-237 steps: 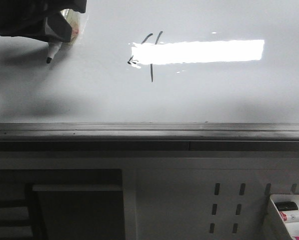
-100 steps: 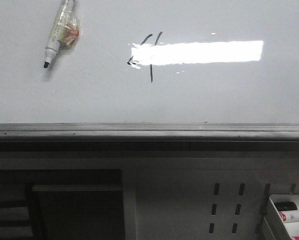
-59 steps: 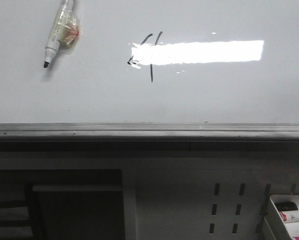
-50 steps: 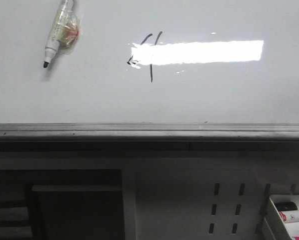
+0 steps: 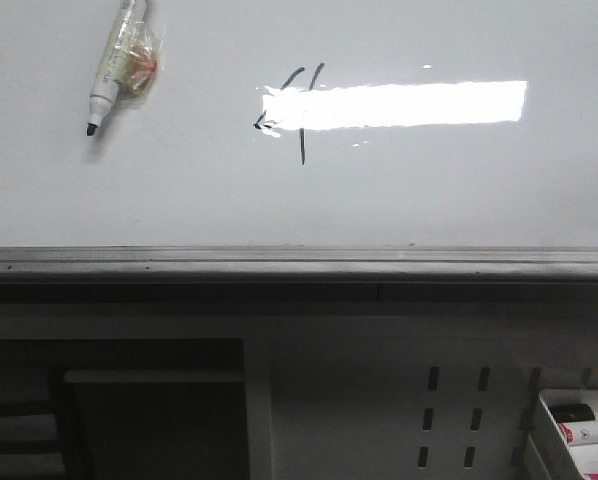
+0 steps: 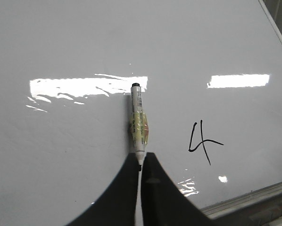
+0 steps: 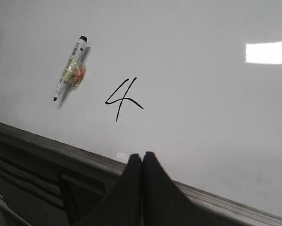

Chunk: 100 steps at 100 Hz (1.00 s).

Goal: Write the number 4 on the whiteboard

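One number 4 [image 7: 121, 98] is drawn on the whiteboard [image 5: 429, 190]. One marker pen [image 5: 118, 64] lies on the board, left of the 4, free. The left gripper [image 6: 141, 162] and right gripper [image 7: 142, 157] each have fingers pressed together, holding nothing.

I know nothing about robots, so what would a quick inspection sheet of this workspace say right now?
Surface: whiteboard, glossy, with bright light glare and a grey rail along its lower edge.
Job's things: number 4 drawn in black; marker, uncapped, lies on the board beside it, apart from the figure.
Clutter: nothing seen on the board besides the marker.
Claws: left claw shut, empty, held back from the marker; right claw shut, empty.
Cables: nothing seen.
Surroundings: white perforated panel below; tray of markers at lower right.
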### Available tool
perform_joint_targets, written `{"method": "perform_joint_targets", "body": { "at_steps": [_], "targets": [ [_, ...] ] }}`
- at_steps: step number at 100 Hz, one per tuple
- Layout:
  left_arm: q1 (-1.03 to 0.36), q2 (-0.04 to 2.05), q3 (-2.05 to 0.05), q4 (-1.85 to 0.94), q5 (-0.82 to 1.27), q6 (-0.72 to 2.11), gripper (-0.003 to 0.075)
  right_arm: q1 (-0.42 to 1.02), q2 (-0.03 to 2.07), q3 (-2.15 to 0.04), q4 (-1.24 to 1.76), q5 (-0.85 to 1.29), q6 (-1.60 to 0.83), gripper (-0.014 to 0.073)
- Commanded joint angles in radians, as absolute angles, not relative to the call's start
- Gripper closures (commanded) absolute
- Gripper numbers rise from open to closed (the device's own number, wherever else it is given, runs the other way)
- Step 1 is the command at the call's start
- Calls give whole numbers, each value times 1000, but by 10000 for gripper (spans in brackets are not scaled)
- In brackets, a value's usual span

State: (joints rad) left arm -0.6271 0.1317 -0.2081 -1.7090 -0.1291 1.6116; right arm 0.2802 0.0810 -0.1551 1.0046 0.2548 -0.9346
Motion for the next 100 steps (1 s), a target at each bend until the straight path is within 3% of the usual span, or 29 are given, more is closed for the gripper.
{"method": "perform_joint_targets", "body": {
  "at_steps": [1,17,26,39,64,82,100],
  "targets": [
    [-625,139,-234,-1707,-118,1613,741,272,91,-183,1027,204,-945,658],
    [-625,139,-228,-1694,-132,1613,741,272,91,-183,1027,204,-945,658],
    [-622,140,-213,-1526,-139,1522,741,272,91,-183,1027,204,-945,658],
    [-550,143,-167,-1021,-163,1034,741,272,91,-183,1027,204,-945,658],
    [-246,106,-119,-288,0,344,741,272,91,-183,1027,204,-945,658],
    [-124,13,-61,-199,20,265,741,272,91,-183,1027,204,-945,658],
    [-84,-34,28,-97,-111,131,741,272,91,-183,1027,204,-945,658]
  ]
}}
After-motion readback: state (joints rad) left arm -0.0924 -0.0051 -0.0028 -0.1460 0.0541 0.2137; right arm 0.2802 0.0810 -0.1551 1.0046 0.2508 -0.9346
